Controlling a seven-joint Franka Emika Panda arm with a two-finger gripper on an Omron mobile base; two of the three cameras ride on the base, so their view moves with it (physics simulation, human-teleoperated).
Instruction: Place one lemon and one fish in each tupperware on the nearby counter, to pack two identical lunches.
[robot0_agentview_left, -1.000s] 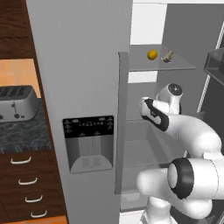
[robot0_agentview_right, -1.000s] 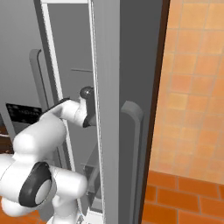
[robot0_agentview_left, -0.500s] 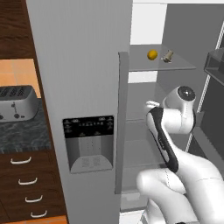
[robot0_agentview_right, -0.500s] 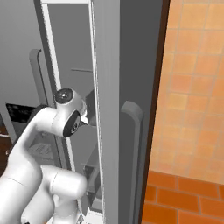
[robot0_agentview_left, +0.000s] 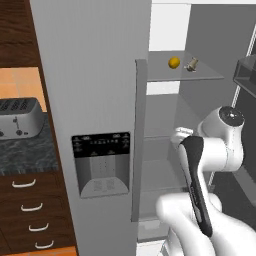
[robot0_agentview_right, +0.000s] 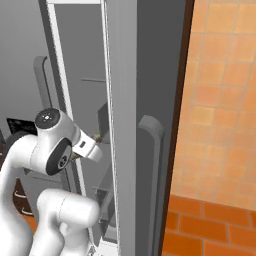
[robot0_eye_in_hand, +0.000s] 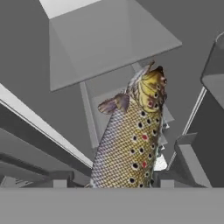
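Left base view, far left, mid-height: toaster (robot0_agentview_left: 16, 117), silver-grey, standing on the counter (robot0_agentview_left: 27, 152), a dark marbled top. Below it, dark brown drawers (robot0_agentview_left: 30, 220) with pale curved handles.

Centre: fridge door (robot0_agentview_left: 90, 100), grey, closed, carrying a black dispenser panel (robot0_agentview_left: 101, 164) at lower centre. A tall grey handle (robot0_agentview_left: 140, 140) runs down its right edge.

Upper right: open fridge compartment with a glass shelf (robot0_agentview_left: 200, 76). On the shelf, one lemon (robot0_agentview_left: 174, 62), round, yellow-orange; just beside it to the right and not touching it, one small fish (robot0_agentview_left: 191, 63), tan-beige.

Right, mid-height to lower right: white arm (robot0_agentview_left: 220, 150), bent inside the open compartment below the shelf, well apart from the lemon and the shelf fish.

Right base view, left, mid-height: the same arm, its hand reaching toward the edge of the open door; a small tan item shows at the gripper (robot0_agentview_right: 98, 137), too small to identify there.

Hand view, centre, running from lower centre to upper right: second fish (robot0_eye_in_hand: 131, 140), spotted, olive-gold head uppermost, scaled body rising from between the fingers. Fingers partly closed and clamped on this fish's lower body; the fingertips themselves are hidden at the bottom of the frame. Grey fridge shelves and walls lie behind the fish.
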